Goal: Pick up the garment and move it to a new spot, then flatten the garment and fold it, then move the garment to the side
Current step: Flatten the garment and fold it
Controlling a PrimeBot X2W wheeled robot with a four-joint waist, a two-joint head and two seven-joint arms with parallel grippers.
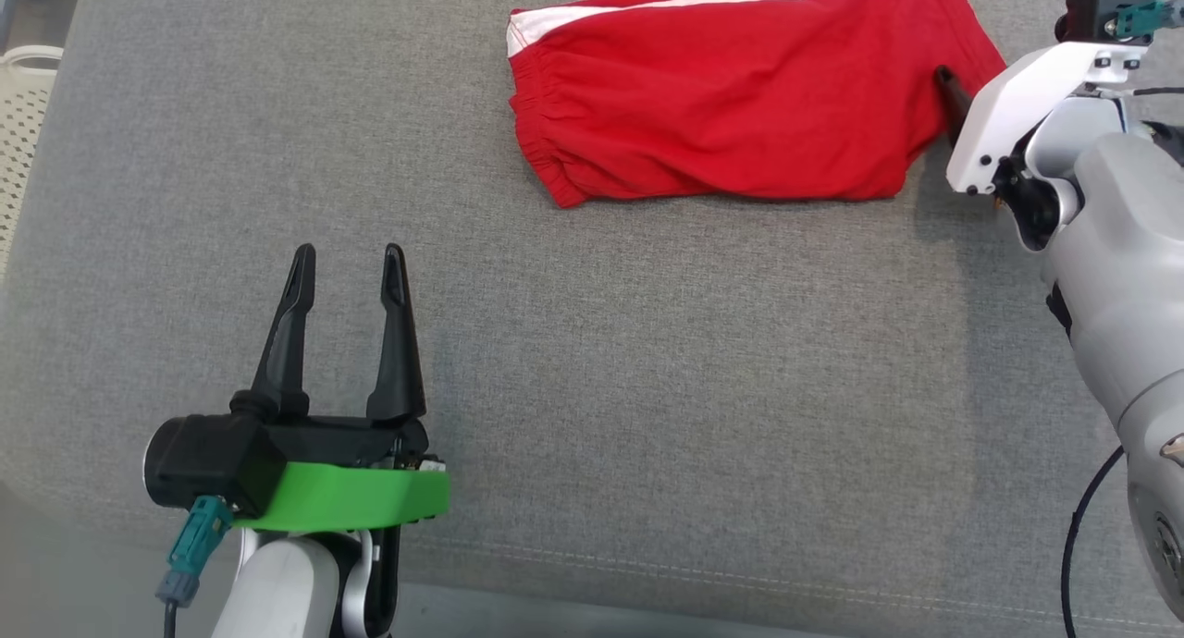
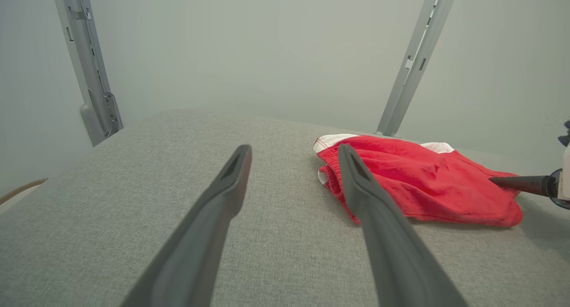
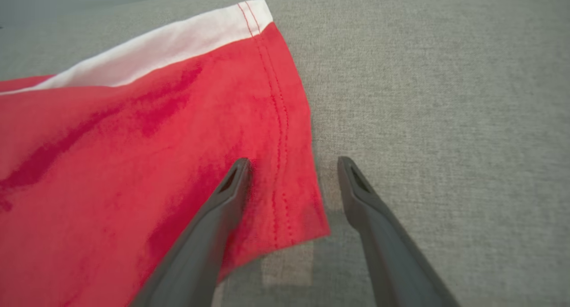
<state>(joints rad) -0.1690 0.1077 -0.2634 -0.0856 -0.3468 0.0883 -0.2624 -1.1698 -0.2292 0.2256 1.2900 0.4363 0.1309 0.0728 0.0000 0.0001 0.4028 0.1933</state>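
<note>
One step seemingly left: moving the folded garment (image 1: 731, 111) aside.
Right pincer (image 3: 294, 164), open, straddles its hem corner near the table's (image 1: 647, 388) far edge; left pincer (image 1: 347, 259) hangs open, empty.

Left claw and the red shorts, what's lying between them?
Nothing: only the bare gray fabric surface lies between the open left claw and the red shorts, plain in the head view.

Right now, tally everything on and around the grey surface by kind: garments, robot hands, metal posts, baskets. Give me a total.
Garment: 1
Hands: 2, left hand and right hand, both open
Metal posts: 2
Basket: 1, partly in frame
Total: 6
</note>
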